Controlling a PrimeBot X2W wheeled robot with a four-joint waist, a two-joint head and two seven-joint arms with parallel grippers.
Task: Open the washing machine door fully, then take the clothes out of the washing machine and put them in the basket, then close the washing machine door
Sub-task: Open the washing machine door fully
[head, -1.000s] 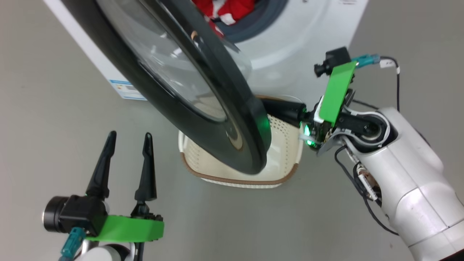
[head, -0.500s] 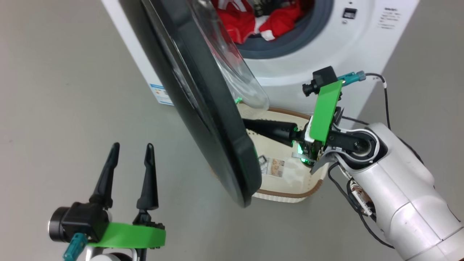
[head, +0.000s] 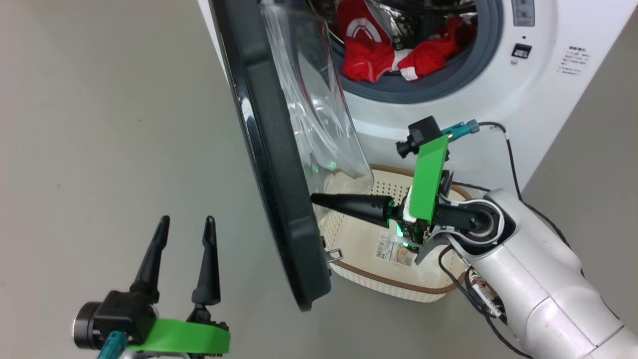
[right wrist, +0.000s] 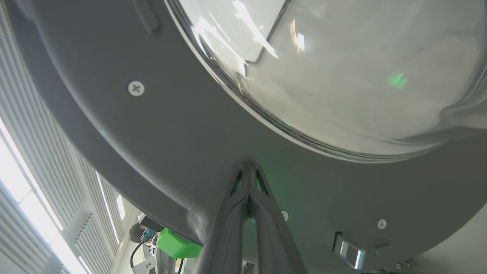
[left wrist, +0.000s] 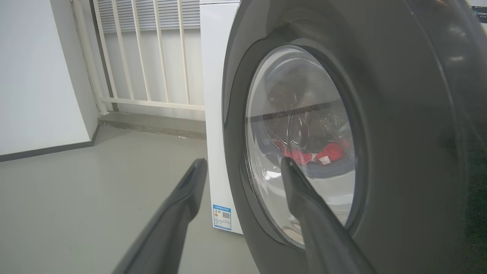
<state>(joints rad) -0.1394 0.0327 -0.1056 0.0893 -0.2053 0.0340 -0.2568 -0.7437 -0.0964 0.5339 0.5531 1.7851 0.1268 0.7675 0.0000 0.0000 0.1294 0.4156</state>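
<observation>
Right tool, fingers pinched together, is levelled tip-first against the inner rim of the washing machine door; left tool is held low, spread wide.

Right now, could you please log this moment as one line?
door: partly open; right tool: shut, tip at door's inside; left tool: open, free; clothes: in drum

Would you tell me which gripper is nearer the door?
Right. The right gripper, shut, has its tips at the inner face of the door; the left gripper hangs open on the outer side, apart.
</observation>
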